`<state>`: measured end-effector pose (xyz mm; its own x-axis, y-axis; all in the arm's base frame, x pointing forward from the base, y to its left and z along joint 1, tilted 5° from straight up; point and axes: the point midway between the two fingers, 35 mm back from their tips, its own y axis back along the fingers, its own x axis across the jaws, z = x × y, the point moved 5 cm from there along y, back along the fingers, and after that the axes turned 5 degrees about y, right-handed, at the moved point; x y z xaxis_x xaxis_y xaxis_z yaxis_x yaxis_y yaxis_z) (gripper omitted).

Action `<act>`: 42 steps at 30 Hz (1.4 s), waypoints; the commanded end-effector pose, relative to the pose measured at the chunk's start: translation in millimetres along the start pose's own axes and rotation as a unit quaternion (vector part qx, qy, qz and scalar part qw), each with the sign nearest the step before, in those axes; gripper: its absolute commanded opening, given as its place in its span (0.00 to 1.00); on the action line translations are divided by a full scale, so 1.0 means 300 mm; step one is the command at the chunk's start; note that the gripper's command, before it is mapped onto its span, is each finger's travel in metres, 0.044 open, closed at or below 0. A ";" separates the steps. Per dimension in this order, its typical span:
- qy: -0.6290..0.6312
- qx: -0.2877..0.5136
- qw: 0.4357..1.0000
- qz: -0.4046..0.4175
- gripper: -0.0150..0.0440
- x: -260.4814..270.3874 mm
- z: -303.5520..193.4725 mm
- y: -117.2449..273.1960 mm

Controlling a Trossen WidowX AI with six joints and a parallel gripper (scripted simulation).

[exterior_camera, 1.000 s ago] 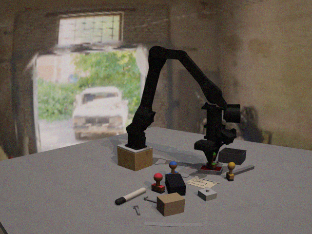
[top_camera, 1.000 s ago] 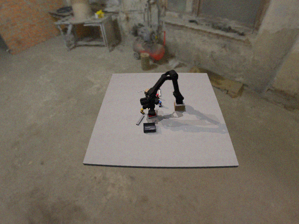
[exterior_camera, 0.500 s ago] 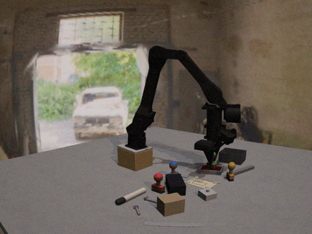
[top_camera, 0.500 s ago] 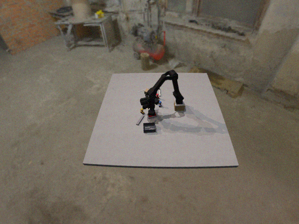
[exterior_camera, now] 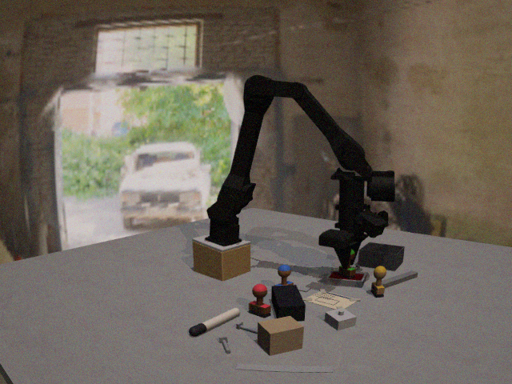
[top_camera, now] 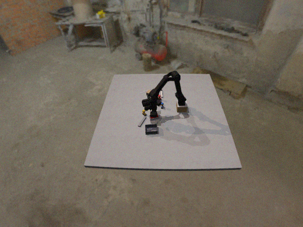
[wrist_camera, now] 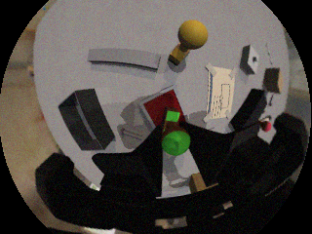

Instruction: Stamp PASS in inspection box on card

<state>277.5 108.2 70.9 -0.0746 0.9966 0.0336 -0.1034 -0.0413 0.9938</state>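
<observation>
My gripper (top_camera: 153,113) (exterior_camera: 348,264) (wrist_camera: 170,126) points down and is shut on the green stamp (exterior_camera: 351,252) (wrist_camera: 175,142), which has a round green knob and a brown base with a green mark. The stamp stands upright, its base at the red ink pad (top_camera: 154,117) (exterior_camera: 335,276) (wrist_camera: 159,106); whether it touches the red surface or sits just above it, I cannot tell. The cream card (exterior_camera: 352,302) (wrist_camera: 214,78) lies beside the pad, with printed lines and an outlined box. I see no print inside the box. The stamp's underside is hidden.
A yellow stamp (top_camera: 144,112) (exterior_camera: 379,274) (wrist_camera: 193,34) stands near pad and card, by a grey bar (top_camera: 142,121) (wrist_camera: 124,58). A black block (exterior_camera: 288,303), blue stamp (exterior_camera: 284,270), red stamp (exterior_camera: 259,290) and grey knobbed block (exterior_camera: 340,320) surround the card. A dark tray (top_camera: 151,133) (exterior_camera: 381,257) lies beyond the pad.
</observation>
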 end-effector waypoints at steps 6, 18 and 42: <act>0.000 -0.002 1.000 -0.001 0.25 -0.001 0.003 -0.005; 0.000 -0.002 1.000 -0.001 0.25 -0.001 0.003 -0.003; 0.000 -0.002 1.000 -0.001 0.25 0.001 0.004 0.042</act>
<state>276.7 108.0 79.7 -0.0750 0.9966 0.0333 -0.1025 -0.0409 0.9939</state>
